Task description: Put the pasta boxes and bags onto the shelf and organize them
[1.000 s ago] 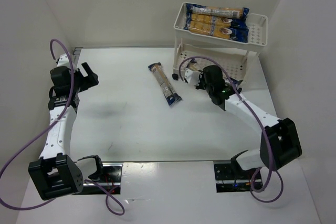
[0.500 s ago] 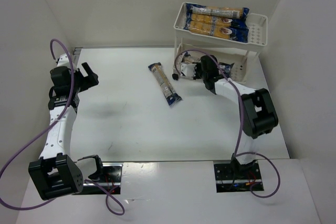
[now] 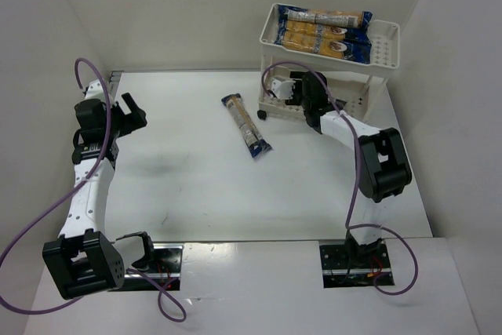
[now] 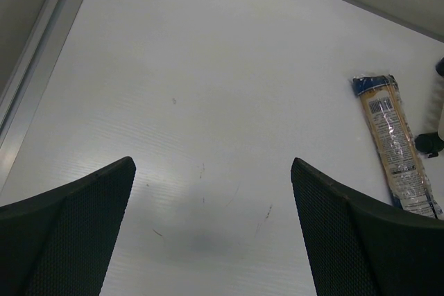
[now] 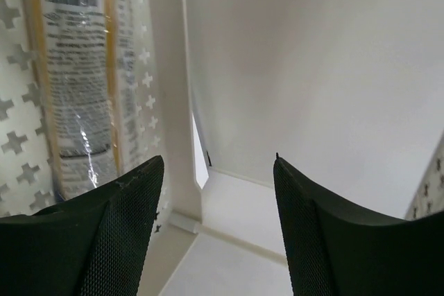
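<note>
Right gripper (image 5: 218, 171), jaws wide and empty, sits inside the lower tier of the shelf (image 3: 388, 37); left gripper (image 4: 211, 171) hovers even wider, empty, above the table (image 3: 180, 186).

Up top we look down on the whole bench (image 3: 196, 186) from high at its near edge. Left wrist cam sits low over it, sharing the loose bag (image 4: 392, 143) at frame right. Right wrist cam's nose-deep in the shelf (image 5: 173, 102).
</note>
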Robot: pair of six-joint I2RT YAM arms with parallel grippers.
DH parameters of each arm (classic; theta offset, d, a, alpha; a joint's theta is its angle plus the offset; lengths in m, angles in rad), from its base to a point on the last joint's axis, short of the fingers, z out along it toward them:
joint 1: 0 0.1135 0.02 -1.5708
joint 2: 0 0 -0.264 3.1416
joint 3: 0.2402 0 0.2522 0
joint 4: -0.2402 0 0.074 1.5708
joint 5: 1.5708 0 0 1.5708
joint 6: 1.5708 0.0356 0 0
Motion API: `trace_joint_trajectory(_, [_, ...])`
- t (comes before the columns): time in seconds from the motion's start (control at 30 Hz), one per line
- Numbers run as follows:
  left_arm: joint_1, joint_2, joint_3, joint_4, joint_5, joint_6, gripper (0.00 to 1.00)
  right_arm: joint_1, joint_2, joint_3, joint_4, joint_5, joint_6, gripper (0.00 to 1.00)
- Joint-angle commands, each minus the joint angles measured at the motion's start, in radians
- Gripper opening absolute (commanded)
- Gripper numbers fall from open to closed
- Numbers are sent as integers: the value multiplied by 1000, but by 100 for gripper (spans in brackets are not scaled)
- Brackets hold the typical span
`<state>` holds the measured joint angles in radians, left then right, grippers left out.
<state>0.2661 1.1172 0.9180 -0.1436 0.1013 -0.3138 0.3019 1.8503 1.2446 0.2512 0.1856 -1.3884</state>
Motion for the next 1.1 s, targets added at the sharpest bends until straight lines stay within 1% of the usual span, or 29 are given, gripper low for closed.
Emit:
trace_joint_trajectory(0.0, [4, -3, -4, 76, 5, 4, 100, 2, -103, -33, 71, 11, 52, 70])
trace_joint_trajectory(0.1, [4, 6, -22, 76, 5, 4, 100, 64, -206, -68, 1, -4, 129, 70])
trace_joint_trajectory(0.13, [4, 6, -22, 76, 5, 4, 100, 116, -261, -77, -28, -18, 178, 70])
trace_joint_trajectory(0.23, [4, 6, -42, 76, 14, -5, 100, 210, -318, -91, -153, -40, 288, 70])
trace_joint_trajectory(0.27, [4, 6, -42, 76, 14, -5, 100, 274, -329, -91, -182, -40, 387, 71])
trace_joint_trajectory(0.3, [4, -3, -42, 76, 14, -5, 100, 308, -329, -91, -255, -40, 446, 71])
trace_joint_trajectory(0.33, [4, -3, -42, 76, 14, -5, 100, 340, -329, -48, -294, -55, 509, 73])
trace_joint_trajectory(0.37, [4, -3, -42, 76, 14, -5, 100, 386, -295, -22, -331, -84, 655, 75])
trace_joint_trajectory(0.4, [4, -3, -42, 76, 14, -5, 100, 400, -268, 8, -367, -101, 730, 75])
trace_joint_trajectory(0.43, [4, -13, -42, 76, 14, -5, 100, 410, -232, 80, -430, -116, 806, 78])
trace_joint_trajectory(0.47, [4, -13, -42, 76, 14, -16, 100, 410, -189, 120, -464, -148, 874, 78])
trace_joint_trajectory(0.5, [4, -13, -42, 67, 14, -16, 100, 410, -90, 162, -495, -149, 985, 78])
trace_joint_trajectory(0.53, [4, -13, -51, 67, 14, -16, 100, 410, -41, 235, -541, -159, 1024, 80])
trace_joint_trajectory(0.57, [4, -23, -51, 67, 14, -16, 100, 410, 5, 268, -552, -160, 1055, 80])
trace_joint_trajectory(0.6, [4, -23, -51, 58, 14, -16, 100, 410, 86, 294, -552, -160, 1106, 80])
trace_joint_trajectory(0.63, [4, -33, -51, 58, 14, -16, 100, 410, 127, 361, -552, -149, 1129, 82])
trace_joint_trajectory(0.67, [4, -33, -51, 58, 14, -16, 100, 410, 168, 399, -578, -149, 1146, 82])
trace_joint_trajectory(0.7, [4, -33, -51, 47, 14, -16, 100, 410, 247, 439, -590, -134, 1161, 82])
trace_joint_trajectory(0.73, [4, -45, -51, 47, 14, -16, 100, 410, 280, 508, -599, -117, 1184, 82])
trace_joint_trajectory(0.83, [4, -54, -51, 35, -8, -5, 100, 410, 367, 588, -599, -98, 1195, 82])
trace_joint_trajectory(0.93, [13, -54, -51, 26, -8, 4, 100, 410, 417, 645, -599, -57, 1216, 82])
trace_joint_trajectory(0.97, [13, -54, -51, 26, -8, 4, 100, 410, 437, 645, -599, -14, 1227, 82])
trace_joint_trajectory(1.07, [13, -34, -42, 26, -8, 4, 100, 401, 449, 665, -599, 41, 1239, 82])
